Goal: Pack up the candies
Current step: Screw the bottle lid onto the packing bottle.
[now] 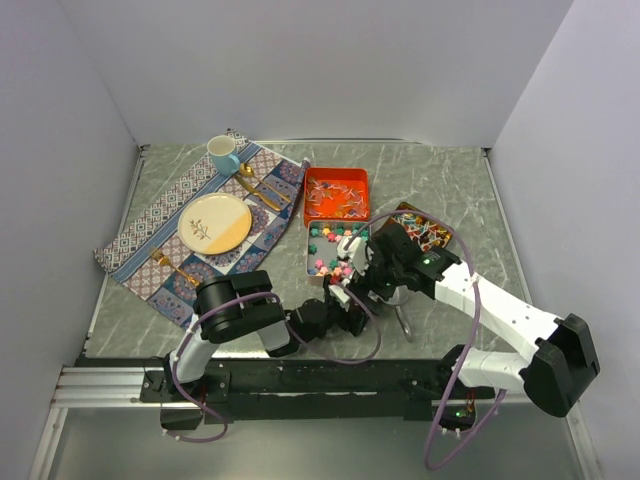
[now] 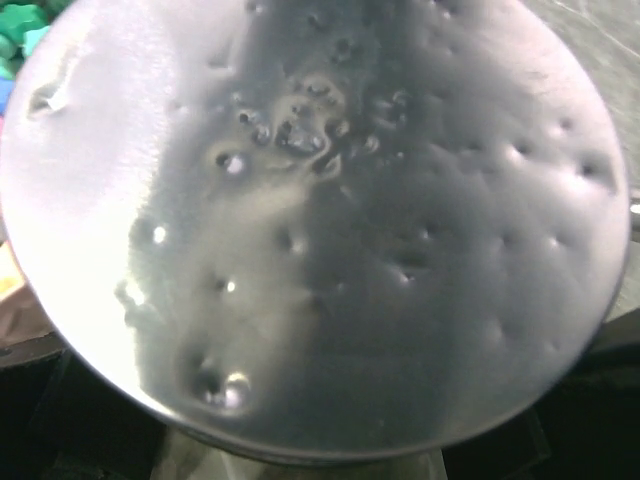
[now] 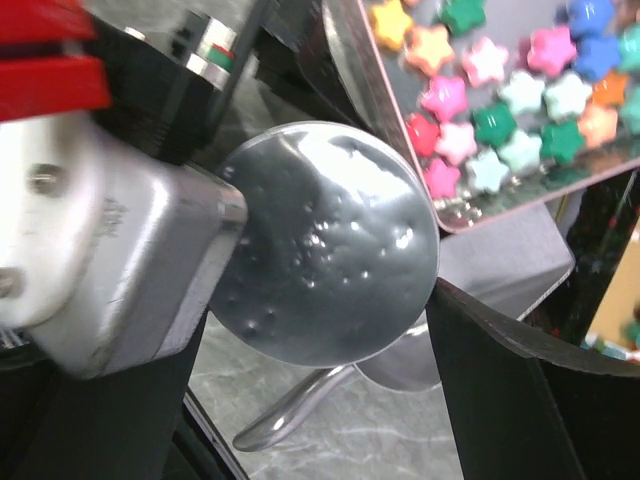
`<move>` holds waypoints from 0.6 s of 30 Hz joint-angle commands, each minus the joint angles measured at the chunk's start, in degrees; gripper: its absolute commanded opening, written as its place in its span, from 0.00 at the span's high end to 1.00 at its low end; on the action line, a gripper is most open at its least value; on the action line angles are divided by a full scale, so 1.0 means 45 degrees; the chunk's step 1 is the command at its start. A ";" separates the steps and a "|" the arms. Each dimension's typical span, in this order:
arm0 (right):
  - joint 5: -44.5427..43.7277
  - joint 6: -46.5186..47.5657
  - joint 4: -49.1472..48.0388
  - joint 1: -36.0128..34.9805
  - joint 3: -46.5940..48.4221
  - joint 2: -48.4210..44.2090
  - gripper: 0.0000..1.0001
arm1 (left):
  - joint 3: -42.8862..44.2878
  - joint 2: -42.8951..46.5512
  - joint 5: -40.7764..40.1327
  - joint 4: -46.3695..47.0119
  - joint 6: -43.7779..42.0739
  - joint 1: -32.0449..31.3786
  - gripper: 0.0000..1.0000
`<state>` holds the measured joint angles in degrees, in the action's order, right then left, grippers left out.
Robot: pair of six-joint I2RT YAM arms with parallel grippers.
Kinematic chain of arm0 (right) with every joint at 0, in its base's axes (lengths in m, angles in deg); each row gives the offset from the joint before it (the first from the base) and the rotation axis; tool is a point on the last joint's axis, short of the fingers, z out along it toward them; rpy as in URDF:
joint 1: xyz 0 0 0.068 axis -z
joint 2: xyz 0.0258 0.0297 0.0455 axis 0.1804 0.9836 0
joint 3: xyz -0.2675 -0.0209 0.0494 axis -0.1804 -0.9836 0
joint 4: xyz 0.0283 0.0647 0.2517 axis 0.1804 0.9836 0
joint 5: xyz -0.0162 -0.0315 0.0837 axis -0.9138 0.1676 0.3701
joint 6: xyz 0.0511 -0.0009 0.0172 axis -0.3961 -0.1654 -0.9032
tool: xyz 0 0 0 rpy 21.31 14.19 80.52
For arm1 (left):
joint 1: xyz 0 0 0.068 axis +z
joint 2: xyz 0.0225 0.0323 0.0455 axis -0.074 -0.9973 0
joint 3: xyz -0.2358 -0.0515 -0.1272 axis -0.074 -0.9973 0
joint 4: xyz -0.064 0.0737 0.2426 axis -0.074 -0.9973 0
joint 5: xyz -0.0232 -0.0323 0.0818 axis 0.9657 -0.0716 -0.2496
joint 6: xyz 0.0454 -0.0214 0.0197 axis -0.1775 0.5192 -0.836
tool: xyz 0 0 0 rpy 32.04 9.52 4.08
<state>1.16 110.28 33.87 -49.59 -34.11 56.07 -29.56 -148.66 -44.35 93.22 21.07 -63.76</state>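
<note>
Star-shaped candies in pink, green, blue and yellow lie in a silver tin, also in the right wrist view and at the left wrist view's corner. A round, dimpled silver disc hangs beside that tin, touching the left gripper's tip. The disc fills the left wrist view and the left fingers, showing at both lower corners, hold it. My right gripper is open, its dark fingers astride the disc's lower edge. Below it a silver scoop handle lies over the table. I cannot tell whether the handle joins the disc.
An orange tin of thin wrapped candies stands behind the silver tin. Another tin of wrapped pieces is to the right. A patterned placemat at the left carries a plate, a mug and gold cutlery. Both arms crowd together near the front.
</note>
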 commanded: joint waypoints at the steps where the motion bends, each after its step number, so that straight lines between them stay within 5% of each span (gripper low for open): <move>1: -0.0435 -0.0579 0.1209 0.0000 0.0114 0.0417 0.05 | -0.0344 -0.1061 -0.1625 -0.4736 0.1710 0.0347 0.99; 9: 0.0210 0.0239 0.1033 0.0137 -0.0471 -0.1161 0.00 | -0.0675 -0.1139 -0.1352 -0.4210 0.1613 0.0503 0.99; 18: 0.0054 0.3716 0.3805 0.1073 -0.0940 -0.4053 0.00 | -0.0793 -0.1452 -0.1021 -0.3897 0.1360 0.0464 0.99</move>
<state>-0.22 118.65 43.49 -47.08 -37.65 42.27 -29.71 -149.47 -46.71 94.45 22.86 -63.37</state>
